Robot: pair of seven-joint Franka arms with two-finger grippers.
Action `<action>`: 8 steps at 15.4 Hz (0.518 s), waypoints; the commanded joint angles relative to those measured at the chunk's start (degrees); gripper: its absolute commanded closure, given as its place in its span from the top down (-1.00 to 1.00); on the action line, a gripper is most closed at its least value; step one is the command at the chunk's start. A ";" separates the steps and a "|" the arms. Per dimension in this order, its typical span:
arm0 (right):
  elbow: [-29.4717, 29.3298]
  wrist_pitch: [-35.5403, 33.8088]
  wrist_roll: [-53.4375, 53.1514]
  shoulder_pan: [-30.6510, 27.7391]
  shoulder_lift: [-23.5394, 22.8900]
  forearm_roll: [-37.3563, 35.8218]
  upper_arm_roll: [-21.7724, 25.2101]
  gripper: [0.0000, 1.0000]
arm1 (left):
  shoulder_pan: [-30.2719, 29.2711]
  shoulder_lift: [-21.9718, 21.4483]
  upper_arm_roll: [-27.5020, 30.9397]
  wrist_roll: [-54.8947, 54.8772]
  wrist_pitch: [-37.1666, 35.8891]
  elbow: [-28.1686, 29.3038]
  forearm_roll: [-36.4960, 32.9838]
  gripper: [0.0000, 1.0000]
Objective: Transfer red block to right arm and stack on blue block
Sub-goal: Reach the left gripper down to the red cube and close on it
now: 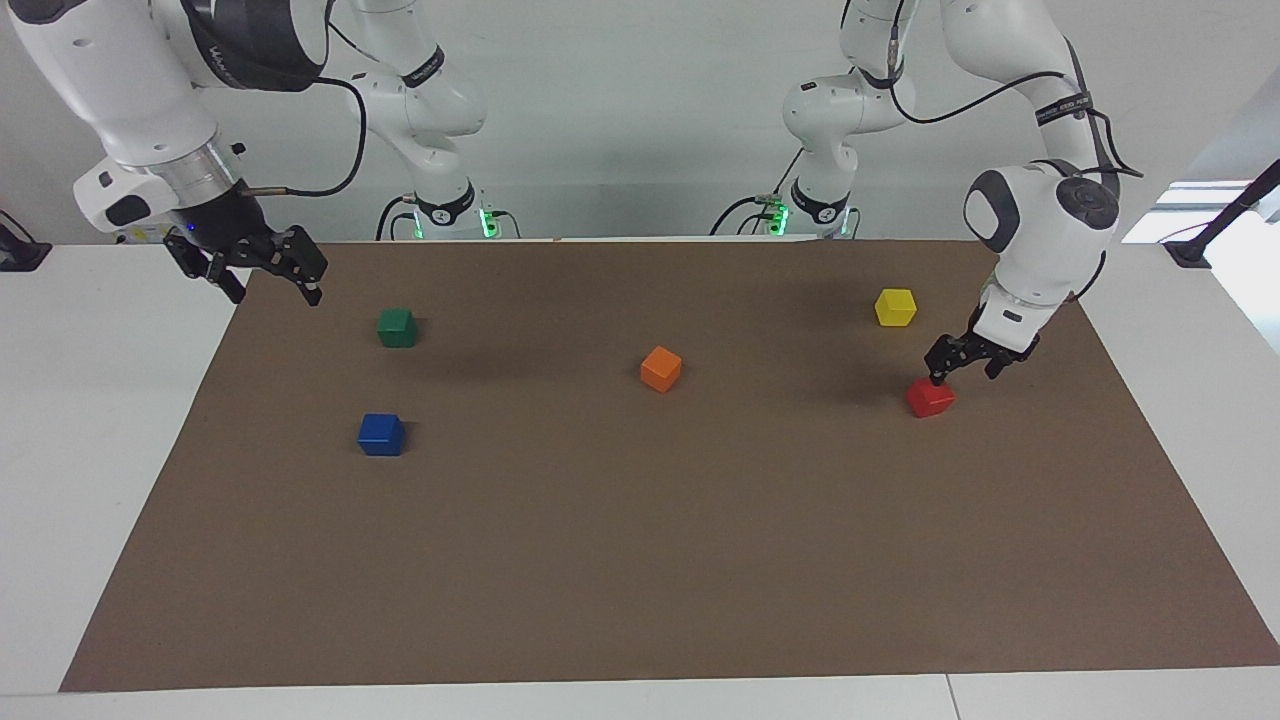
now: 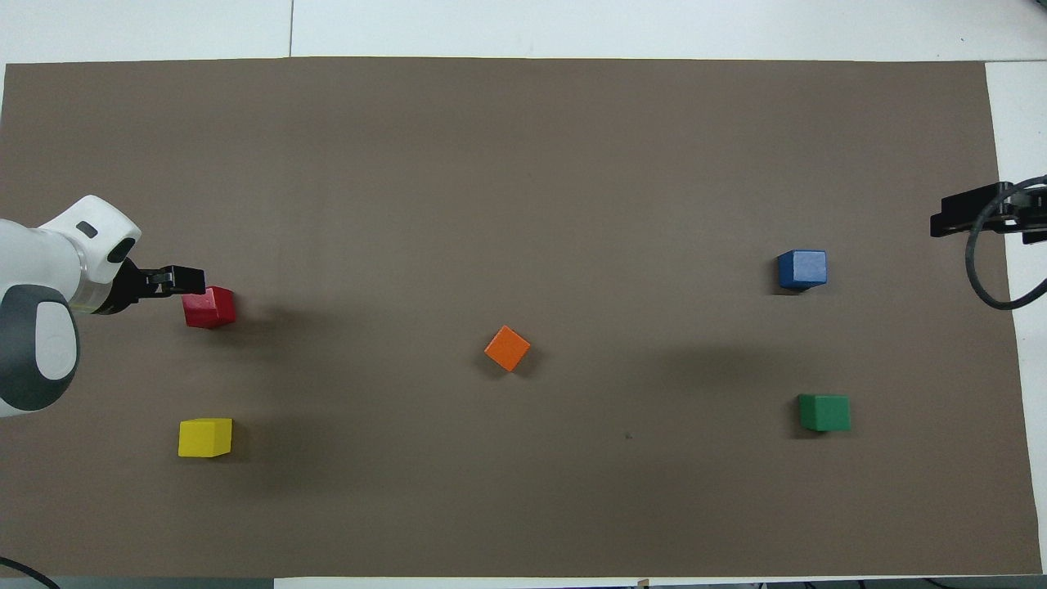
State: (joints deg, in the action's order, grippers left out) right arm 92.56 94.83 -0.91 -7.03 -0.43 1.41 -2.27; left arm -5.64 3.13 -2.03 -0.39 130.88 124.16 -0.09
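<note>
The red block (image 1: 930,397) (image 2: 209,307) lies on the brown mat toward the left arm's end. My left gripper (image 1: 964,376) (image 2: 186,281) hangs open just above it, slightly off toward the mat's edge, with nothing between its fingers. One fingertip is close to the block's top corner. The blue block (image 1: 381,434) (image 2: 802,269) sits toward the right arm's end. My right gripper (image 1: 277,292) (image 2: 953,221) waits open and empty over the mat's edge at that end, well above the table.
A green block (image 1: 397,327) lies nearer to the robots than the blue one. A yellow block (image 1: 895,307) lies nearer to the robots than the red one. An orange block (image 1: 661,368) sits mid-mat, turned at an angle. The brown mat (image 1: 640,560) covers the white table.
</note>
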 commanded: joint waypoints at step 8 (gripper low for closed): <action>2.27 0.18 0.38 -0.61 1.48 -0.62 -0.55 1.00 | 1.60 0.47 -0.08 4.08 8.85 6.35 0.35 1.00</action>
State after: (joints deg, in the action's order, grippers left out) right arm 92.87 94.77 -0.90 -7.10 -0.43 1.31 -2.27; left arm -4.78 3.95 -2.45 2.74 136.29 128.13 -0.09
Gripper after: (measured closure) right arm 0.000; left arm 0.000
